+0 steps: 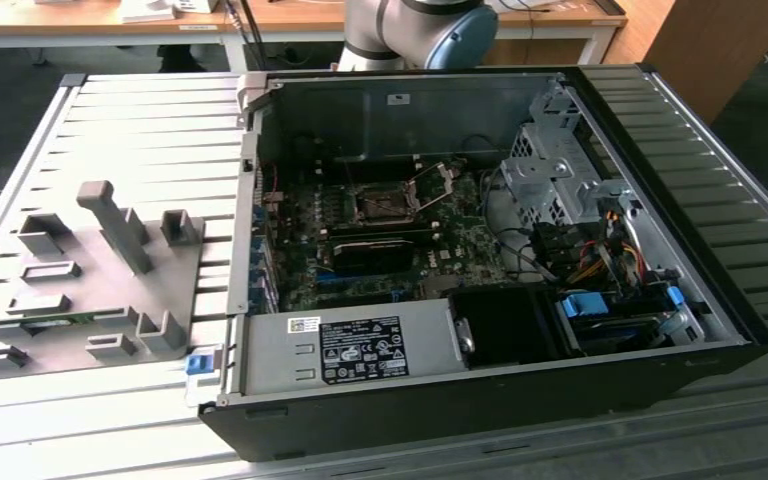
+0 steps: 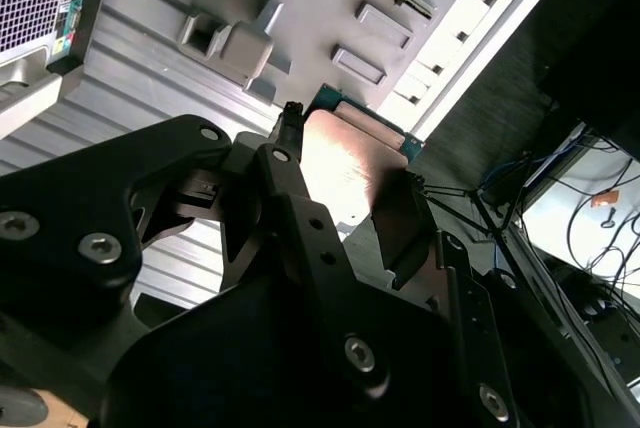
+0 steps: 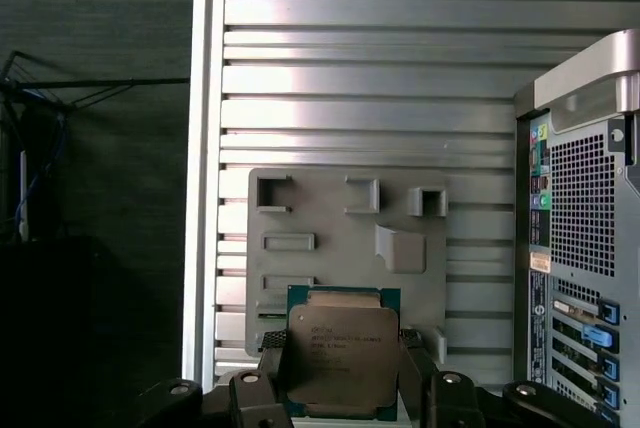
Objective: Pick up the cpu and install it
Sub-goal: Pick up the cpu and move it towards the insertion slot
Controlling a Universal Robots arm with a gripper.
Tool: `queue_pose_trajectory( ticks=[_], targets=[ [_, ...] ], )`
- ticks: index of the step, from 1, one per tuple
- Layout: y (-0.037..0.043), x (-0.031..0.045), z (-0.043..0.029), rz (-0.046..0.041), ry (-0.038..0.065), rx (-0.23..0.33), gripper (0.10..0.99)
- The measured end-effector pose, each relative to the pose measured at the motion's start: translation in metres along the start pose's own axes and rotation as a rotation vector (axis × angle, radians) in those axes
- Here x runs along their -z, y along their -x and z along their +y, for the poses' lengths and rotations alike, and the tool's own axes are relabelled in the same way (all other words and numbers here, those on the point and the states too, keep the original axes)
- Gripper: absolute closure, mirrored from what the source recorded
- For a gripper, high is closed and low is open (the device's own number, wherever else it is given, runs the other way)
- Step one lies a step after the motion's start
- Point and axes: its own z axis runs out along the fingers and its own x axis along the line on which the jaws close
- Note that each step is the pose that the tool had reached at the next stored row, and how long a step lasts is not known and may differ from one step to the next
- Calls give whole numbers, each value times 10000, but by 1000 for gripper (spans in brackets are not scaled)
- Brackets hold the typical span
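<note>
The cpu (image 3: 340,353), a flat square chip with a silvery top and green rim, is held between my gripper's (image 3: 343,388) two dark fingers (image 3: 275,373), which are shut on its opposite edges. In the second wrist view the cpu (image 2: 345,163) shows its shiny face between the same fingers (image 2: 300,218) of my gripper (image 2: 350,198). It hangs well above the grey tray (image 3: 345,238). In the exterior view the dark square socket (image 1: 384,205) with its metal frame lifted sits on the motherboard inside the open computer case (image 1: 491,120).
The grey tray (image 1: 91,280) with raised holders lies on the ribbed metal table (image 1: 131,120) at the exterior view's left of the case. The arm's base (image 1: 418,30) stands behind the case. Drive cage (image 1: 558,175), cables and power supply (image 1: 357,350) crowd the case.
</note>
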Motion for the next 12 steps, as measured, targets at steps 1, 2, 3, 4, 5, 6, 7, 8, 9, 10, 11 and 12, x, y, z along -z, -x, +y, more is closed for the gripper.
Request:
queue_pose_trajectory(
  ticks=[1,2,3,4,5,6,7,8,9,10,11,12],
  targets=[
    [6,0,0,0,0,0,557],
    [11,0,0,0,0,0,557],
    [16,1,0,1,0,1,557],
    [21,1,0,0,0,1,557],
    [26,1,0,0,0,0,557],
    [32,1,0,0,0,1,557],
    [38,1,0,0,-1,1,557],
    [44,1,0,0,0,1,557],
    [49,1,0,0,0,0,557],
    [55,2,-1,0,0,1,557],
    [61,2,0,0,0,0,557],
    [68,2,0,0,0,1,557]
  ],
)
